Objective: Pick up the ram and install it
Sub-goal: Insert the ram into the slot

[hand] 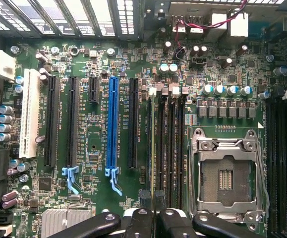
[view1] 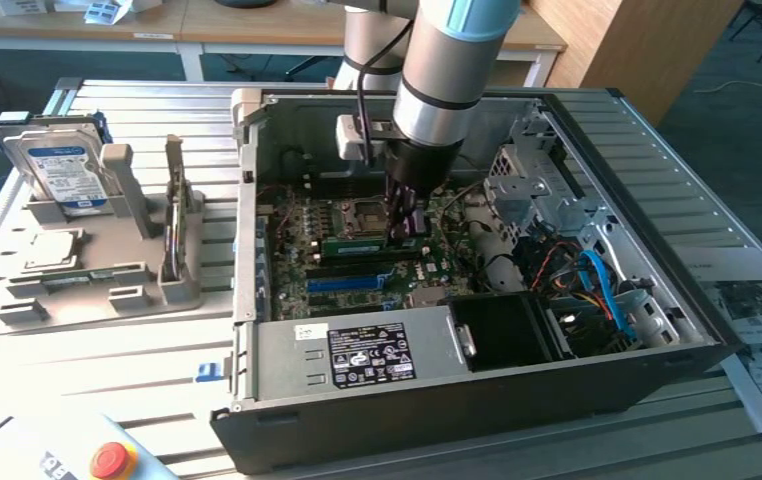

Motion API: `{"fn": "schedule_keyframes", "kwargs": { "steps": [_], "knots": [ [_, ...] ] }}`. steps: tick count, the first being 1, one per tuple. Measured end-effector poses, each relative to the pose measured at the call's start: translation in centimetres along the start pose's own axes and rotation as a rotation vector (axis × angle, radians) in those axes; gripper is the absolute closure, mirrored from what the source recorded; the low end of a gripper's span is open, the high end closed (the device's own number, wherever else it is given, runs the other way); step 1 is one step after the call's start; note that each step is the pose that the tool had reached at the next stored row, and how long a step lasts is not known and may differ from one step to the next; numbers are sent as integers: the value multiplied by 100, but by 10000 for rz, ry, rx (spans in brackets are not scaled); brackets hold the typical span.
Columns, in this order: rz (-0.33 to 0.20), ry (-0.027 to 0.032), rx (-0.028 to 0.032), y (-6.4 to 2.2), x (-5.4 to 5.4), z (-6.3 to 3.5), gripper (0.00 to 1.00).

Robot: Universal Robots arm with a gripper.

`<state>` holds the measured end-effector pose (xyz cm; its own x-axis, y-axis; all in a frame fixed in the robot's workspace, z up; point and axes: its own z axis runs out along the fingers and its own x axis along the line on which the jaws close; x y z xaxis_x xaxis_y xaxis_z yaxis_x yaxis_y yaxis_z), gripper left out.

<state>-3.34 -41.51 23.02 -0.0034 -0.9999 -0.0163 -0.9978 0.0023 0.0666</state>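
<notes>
Inside the open computer case, my gripper hangs low over the motherboard. It is shut on the ram, a thin green stick lying level just above the board. In the wrist view the ram is seen edge-on as a thin line running away from my gripper. It lies along the black memory slots next to the CPU socket. I cannot tell whether its lower edge touches a slot.
A long blue slot and black card slots lie beside the memory slots. The power supply and blue cables crowd the case front. On the exterior view's left, a grey fixture holds a hard drive. A red button sits near the front.
</notes>
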Motion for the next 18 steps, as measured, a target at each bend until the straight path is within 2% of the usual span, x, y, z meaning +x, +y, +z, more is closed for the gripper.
{"fn": "schedule_keyframes", "kwargs": {
  "steps": [18],
  "knots": [
    [11,0,0,-2,1,33,88]
  ]
}}
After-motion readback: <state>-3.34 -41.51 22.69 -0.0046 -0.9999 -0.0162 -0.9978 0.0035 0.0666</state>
